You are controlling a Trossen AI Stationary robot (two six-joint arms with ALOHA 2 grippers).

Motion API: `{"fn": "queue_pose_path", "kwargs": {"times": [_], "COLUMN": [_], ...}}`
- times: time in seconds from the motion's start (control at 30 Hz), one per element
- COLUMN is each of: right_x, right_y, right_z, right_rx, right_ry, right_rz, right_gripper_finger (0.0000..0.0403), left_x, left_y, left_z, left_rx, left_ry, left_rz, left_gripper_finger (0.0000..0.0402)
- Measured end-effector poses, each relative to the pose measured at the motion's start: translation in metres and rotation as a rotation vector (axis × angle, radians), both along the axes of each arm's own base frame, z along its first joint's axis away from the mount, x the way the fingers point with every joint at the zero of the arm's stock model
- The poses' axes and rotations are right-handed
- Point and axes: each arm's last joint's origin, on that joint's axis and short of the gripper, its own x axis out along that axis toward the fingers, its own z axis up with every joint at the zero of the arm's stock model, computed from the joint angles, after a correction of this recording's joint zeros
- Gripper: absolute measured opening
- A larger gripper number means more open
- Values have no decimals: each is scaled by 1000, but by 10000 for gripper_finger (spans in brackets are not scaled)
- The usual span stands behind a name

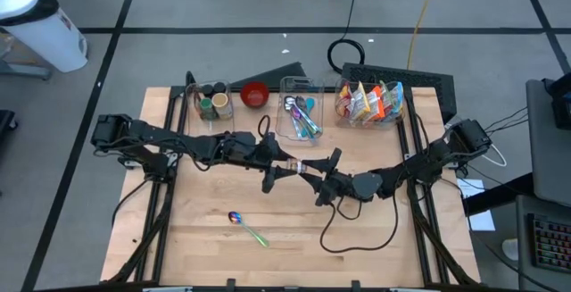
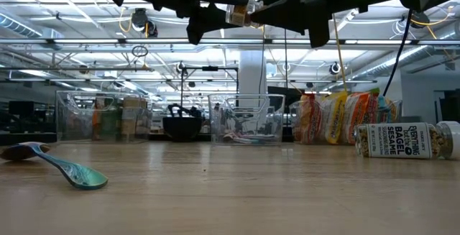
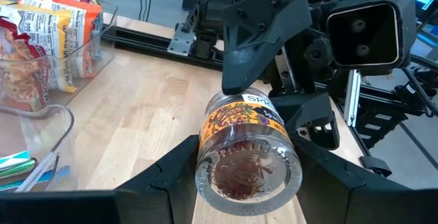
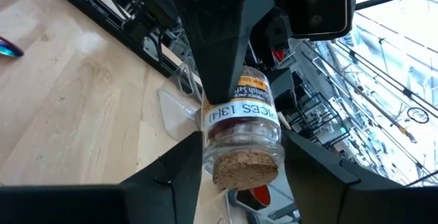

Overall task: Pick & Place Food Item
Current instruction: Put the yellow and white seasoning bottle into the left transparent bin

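Glass and cork are being shown in one small spice jar (image 2: 241, 14), which is being held on its side in the air, in front of the cutlery bin (image 1: 290, 129) and above the middle of the surface (image 1: 205, 238). Its clear base is being gripped between the fingers of the left gripper (image 3: 248, 172), which are being kept partly apart by its width. Its cork end is being flanked by the fingers of the right gripper (image 4: 243, 148); whether they are pressing on it cannot be told.

Three clear plastic bins are being counted along the far edge. The cutlery bin is being flanked by a bin of small containers (image 1: 194, 104) beyond the red bowl (image 1: 255, 95) on the left arm's side, and by a bin of bright snack packets (image 1: 370, 123) on the right arm's side. One round bowl is being seen. One glossy, iridescent spoon (image 1: 245, 225) is being left lying flat well in front of the cutlery bin, toward the left arm's side. In the low view, one seasoning bottle (image 2: 402, 140) is being shown lying on its side, off toward the snack packets.

The surface is being shown as pale wood planks in a black frame. A grey floor marked with dark lines is being seen around it, and a wide hall with ceiling lights behind.
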Motion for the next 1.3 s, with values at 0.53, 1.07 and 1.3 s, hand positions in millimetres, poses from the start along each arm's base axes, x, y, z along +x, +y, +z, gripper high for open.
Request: {"fn": "queue_pose_path", "kwargs": {"times": [0.53, 1.07, 1.3], "right_x": [0, 0, 0], "right_y": [0, 1, 1], "right_z": [0, -4, -4], "right_rx": [-6, -48, -62], "right_ry": [7, 50, 63], "right_rz": [4, 4, 8], "right_gripper_finger": [159, 159, 159], "left_x": [0, -1, 4], "left_y": [-1, 2, 7], "left_z": [1, -2, 21], "left_rx": [-7, 89, 135], "left_ry": [-14, 24, 177], "left_rz": [-16, -92, -152], "left_gripper_finger": [246, 291, 291]}}
